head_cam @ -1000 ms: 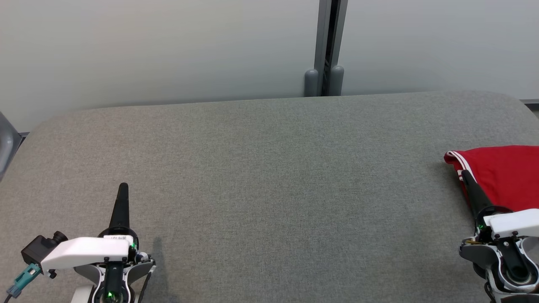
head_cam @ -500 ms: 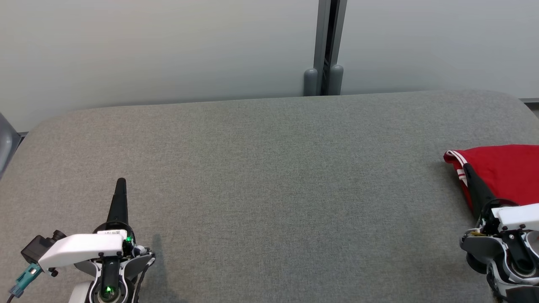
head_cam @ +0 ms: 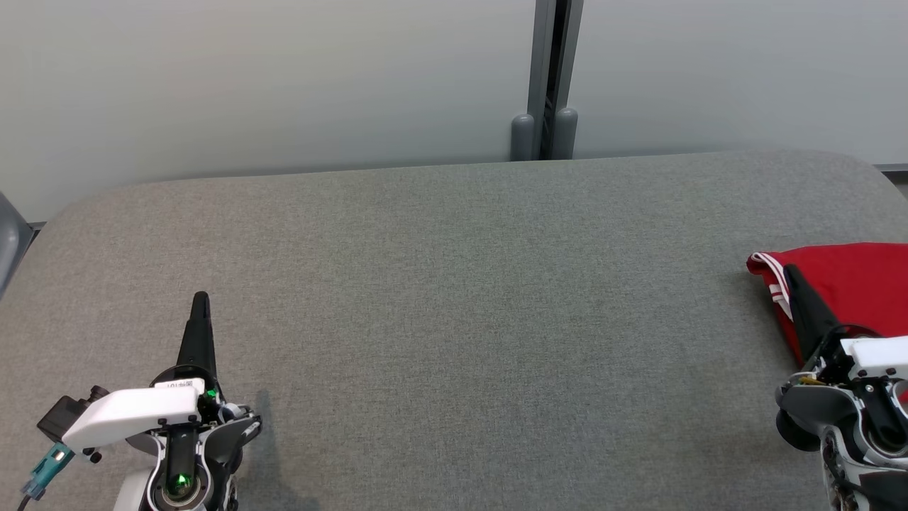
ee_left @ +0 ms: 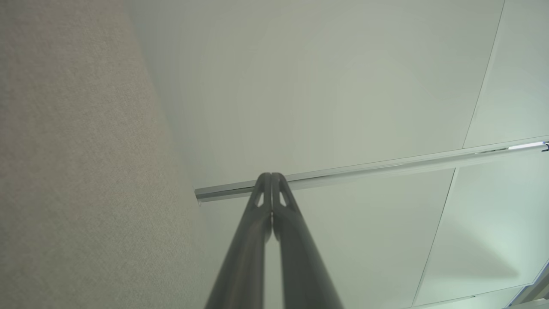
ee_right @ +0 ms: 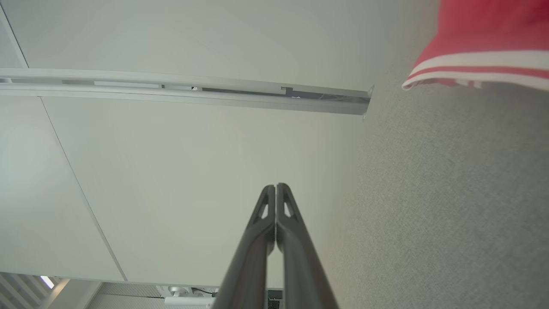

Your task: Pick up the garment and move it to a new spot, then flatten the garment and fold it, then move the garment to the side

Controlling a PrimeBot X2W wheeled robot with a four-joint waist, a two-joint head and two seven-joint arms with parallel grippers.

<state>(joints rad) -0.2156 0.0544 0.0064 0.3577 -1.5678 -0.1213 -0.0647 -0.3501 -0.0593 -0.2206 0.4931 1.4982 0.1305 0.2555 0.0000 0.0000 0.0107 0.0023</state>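
The garment (head_cam: 851,284) is red with white stripes along its edge and lies folded at the right edge of the grey padded table (head_cam: 454,298); the right wrist view catches its striped edge (ee_right: 480,64) at the upper right. My right gripper (head_cam: 789,271) is shut, hovering over the garment's left edge with nothing between its fingers (ee_right: 275,189). My left gripper (head_cam: 201,298) is shut and empty over the table's front left. In the left wrist view its tips (ee_left: 271,177) press together.
A pale wall stands behind the table, with a grey vertical rail (head_cam: 550,78) at the middle back. The table's rounded corners show at far left and far right.
Both grippers have crept slightly forward, away from me. The right one also drifted a little to the right over the garment's edge. The garment has not moved.
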